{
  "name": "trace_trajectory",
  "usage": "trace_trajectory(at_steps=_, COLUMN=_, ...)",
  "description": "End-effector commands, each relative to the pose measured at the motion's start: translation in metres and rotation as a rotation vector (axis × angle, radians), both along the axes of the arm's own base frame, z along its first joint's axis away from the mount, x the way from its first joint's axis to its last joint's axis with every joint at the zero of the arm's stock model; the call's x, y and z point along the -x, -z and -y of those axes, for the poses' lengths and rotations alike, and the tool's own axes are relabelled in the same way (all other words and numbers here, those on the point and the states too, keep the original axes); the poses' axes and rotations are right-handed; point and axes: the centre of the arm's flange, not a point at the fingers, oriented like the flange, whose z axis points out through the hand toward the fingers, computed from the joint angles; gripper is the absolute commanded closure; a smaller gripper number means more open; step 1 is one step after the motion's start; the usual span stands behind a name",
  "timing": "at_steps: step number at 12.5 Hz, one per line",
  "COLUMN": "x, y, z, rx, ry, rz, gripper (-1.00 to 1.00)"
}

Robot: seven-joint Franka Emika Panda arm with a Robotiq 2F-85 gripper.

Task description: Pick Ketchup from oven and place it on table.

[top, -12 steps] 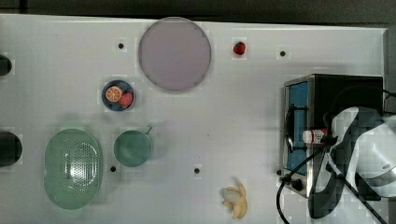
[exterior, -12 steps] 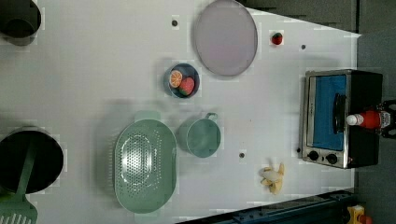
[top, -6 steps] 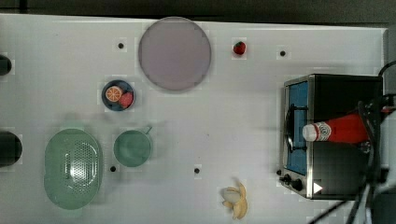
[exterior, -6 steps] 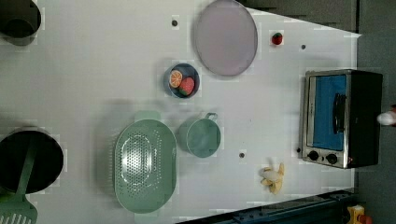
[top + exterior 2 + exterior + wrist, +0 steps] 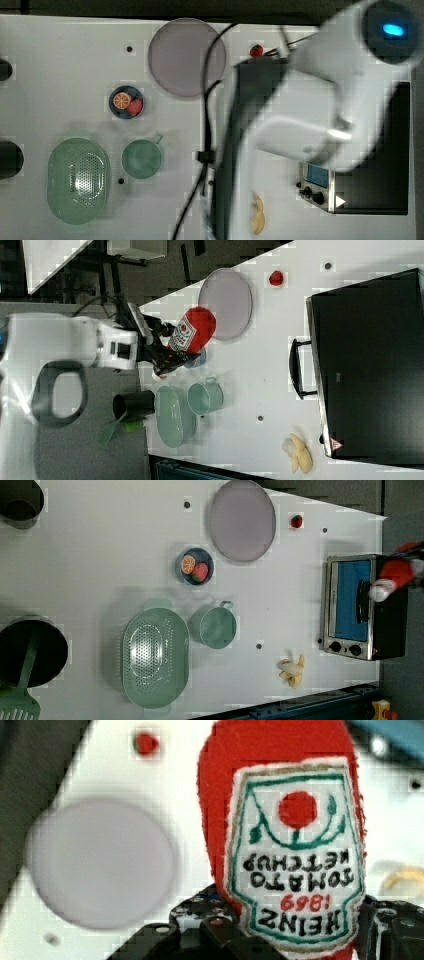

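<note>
Between the gripper's [image 5: 167, 352] two dark fingers [image 5: 200, 927] the ketchup [image 5: 192, 332] is clamped; the fingers are held partly spread, set to the bottle's width, one pressed against each side of its lower body. In the wrist view the bottle [image 5: 290, 845] is seen standing up out of the grip, its white-and-red label turned to the camera. On the label a red tomato on a green stem is drawn, and below it, upside down as shown, the words "TOMATO KETCHUP", "1869" in red and "HEINZ" can be read.

In the right view the held bottle is carried in the air, clear of the oven [image 5: 370, 365], at about 9 o'clock from it, and is seen over the table [image 5: 270, 380] near its edge, overlapping the 7 o'clock rim of the lilac plate [image 5: 227, 300]. In the left view the bottle [image 5: 395, 577] is seen at the oven's [image 5: 362, 607] 2 o'clock corner, white cap pointing toward the blue glass door.

A small warning triangle is marked on the oven's front at 5 o'clock in the left view; its writing cannot be read. At about 11 o'clock from the oven a strawberry [image 5: 297, 521] lies on the table.
</note>
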Motion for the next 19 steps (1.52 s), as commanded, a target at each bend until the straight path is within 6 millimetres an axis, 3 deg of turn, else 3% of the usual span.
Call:
trace_trajectory(at_steps=1, x=-0.003, y=0.023, z=-0.038, rx=0.088, ry=-0.135, rz=0.003, gripper=-0.26)
trace_trajectory(at_steps=2, x=-0.003, y=0.04, z=-0.044, rx=0.12, ry=-0.164, rz=0.004, gripper=-0.26)
trace_trajectory(at_steps=3, x=0.003, y=0.069, z=-0.051, rx=0.126, ry=-0.181, rz=0.009, gripper=-0.26)
trace_trajectory(at_steps=4, x=0.018, y=0.115, z=-0.051, rx=0.124, ry=-0.183, rz=0.002, gripper=-0.26)
trace_trajectory(at_steps=7, x=0.04, y=0.191, z=-0.057, rx=0.135, ry=-0.196, rz=0.03, gripper=-0.26)
trace_trajectory(at_steps=12, x=0.05, y=0.275, z=-0.077, rx=0.094, ry=-0.161, rz=-0.004, gripper=-0.26)
trace_trajectory(at_steps=13, x=0.049, y=0.281, z=-0.079, rx=0.098, ry=-0.165, rz=0.012, gripper=-0.27)
trace_trajectory(at_steps=16, x=0.052, y=0.289, z=-0.08, rx=0.104, ry=-0.167, rz=0.033, gripper=-0.96)
trace_trajectory(at_steps=17, x=0.048, y=0.281, z=-0.08, rx=0.106, ry=-0.165, rz=0.057, gripper=-1.0)
trace_trajectory(at_steps=18, x=0.043, y=0.268, z=-0.079, rx=0.107, ry=-0.162, rz=0.083, gripper=-1.0)
trace_trajectory(at_steps=19, x=0.027, y=0.218, z=-0.078, rx=0.107, ry=-0.136, rz=0.179, gripper=-1.0)
